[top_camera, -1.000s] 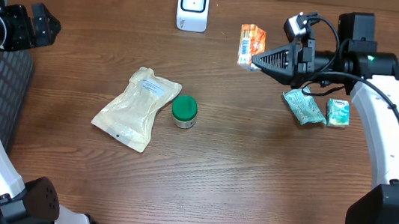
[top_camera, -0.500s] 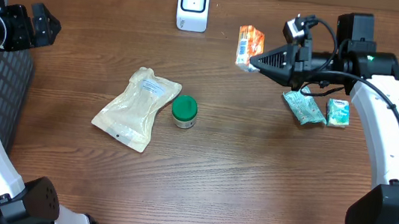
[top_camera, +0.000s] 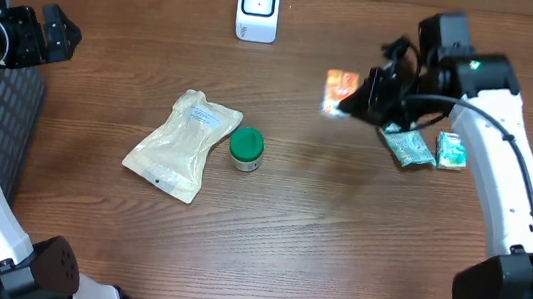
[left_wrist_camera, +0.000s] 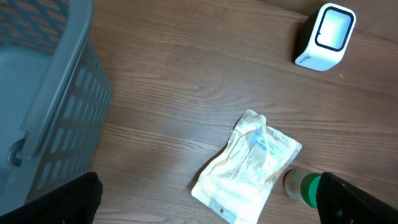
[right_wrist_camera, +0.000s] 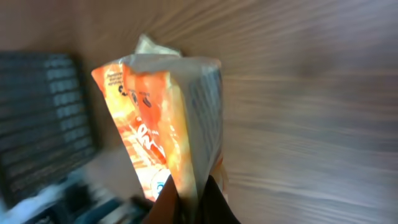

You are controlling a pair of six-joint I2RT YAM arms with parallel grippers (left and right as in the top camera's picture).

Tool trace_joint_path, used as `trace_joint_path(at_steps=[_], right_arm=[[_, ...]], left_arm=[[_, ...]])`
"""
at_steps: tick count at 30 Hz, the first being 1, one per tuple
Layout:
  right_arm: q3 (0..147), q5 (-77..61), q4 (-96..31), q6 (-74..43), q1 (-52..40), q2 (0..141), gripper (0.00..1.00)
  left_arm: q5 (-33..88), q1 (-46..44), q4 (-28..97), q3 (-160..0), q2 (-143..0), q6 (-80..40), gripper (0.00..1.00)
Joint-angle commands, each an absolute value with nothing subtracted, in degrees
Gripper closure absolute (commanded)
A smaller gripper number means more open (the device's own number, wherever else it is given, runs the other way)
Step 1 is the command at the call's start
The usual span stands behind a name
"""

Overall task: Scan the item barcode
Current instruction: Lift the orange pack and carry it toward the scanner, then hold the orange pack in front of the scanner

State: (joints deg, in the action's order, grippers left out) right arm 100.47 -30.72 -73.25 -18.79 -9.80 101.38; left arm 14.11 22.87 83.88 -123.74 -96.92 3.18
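The right gripper (top_camera: 351,99) is clamped shut on a small orange and white printed foil packet (top_camera: 338,88), the item to be scanned. In the right wrist view its dark fingers (right_wrist_camera: 169,204) pinch the packet's lower edge, and the packet stands upright above them with its orange face and a white side panel showing. Both this view and the overhead are smeared by motion, so no barcode can be made out. The packet appears to be held clear of the brown wooden table (top_camera: 337,238), though the blur makes that hard to confirm.

In the overhead view the packet sits to the right of the white box-shaped scanner with a pale, dark-rimmed window (top_camera: 257,8). It is nearer the robot than the scanner and well apart from it. Just to the right of the gripper, a crumpled teal plastic sachet (top_camera: 406,144) and a small green and white carton (top_camera: 452,151) lie side by side on the table.

Near the table's middle, a flat beige paper pouch with a white label (top_camera: 183,145) lies at an angle. A small jar with a green lid (top_camera: 245,149) stands just beside its right edge.

The left gripper (top_camera: 59,30) hangs at the far left with its jaws spread wide and nothing between them, above a grey plastic lattice basket (left_wrist_camera: 56,106).
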Motion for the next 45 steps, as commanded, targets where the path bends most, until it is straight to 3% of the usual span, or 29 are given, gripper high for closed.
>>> trace_joint_path(at_steps=[1, 8, 13, 18, 33, 45], right_arm=[[113.9, -15.2, -76.8, -17.6, -12.6, 104.2, 0.96], [138.6, 2.2, -77.1, -15.3, -19.2, 115.5, 0.96], [139.5, 21.3, -63.3, -7.7, -24.5, 120.3, 0.96], [139.5, 30.9, -49.6, 1.7, -27.8, 127.2, 0.96], [139.4, 31.2, -17.5, 33.4, -29.7, 147.4, 0.96], [139.0, 28.2, -12.6, 36.5, -29.9, 152.4, 0.96]], left_arm=[[14.0, 22.5, 83.8, -123.9, -97.1, 3.9, 0.0], [14.0, 22.5, 83.8, -123.9, -97.1, 3.9, 0.0], [14.0, 22.5, 83.8, -123.9, -97.1, 3.9, 0.0], [14.0, 22.5, 83.8, -123.9, -97.1, 3.9, 0.0], [14.0, 22.5, 83.8, -123.9, -97.1, 3.9, 0.0], [14.0, 22.5, 83.8, -123.9, -97.1, 3.9, 0.0]])
